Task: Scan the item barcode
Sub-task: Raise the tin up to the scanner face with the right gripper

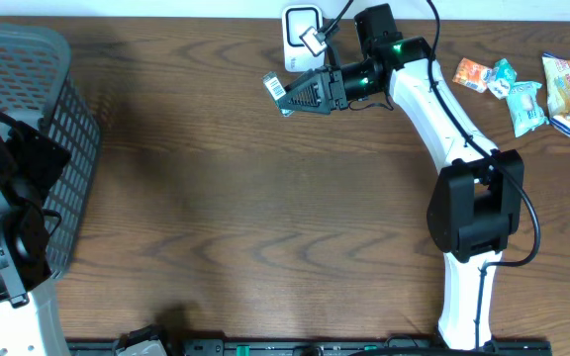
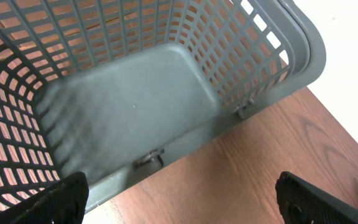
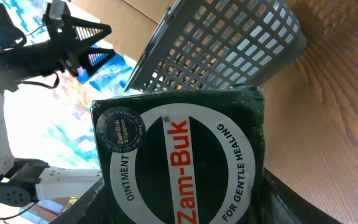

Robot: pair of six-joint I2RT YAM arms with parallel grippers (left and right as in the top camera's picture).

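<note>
Wooden desk [image 1: 265, 198] is carrying a grey basket [image 1: 82, 148] at nine o'clock and snack packets [image 1: 525, 99] at two o'clock.

"Zam-Buk" on seemingly dark-green box [image 3: 179, 155]

Even bright overhead light; soft shadows on table [image 1: 265, 198]; basket [image 2: 135, 106] floor sharp; right-wrist background overexposed.
</note>
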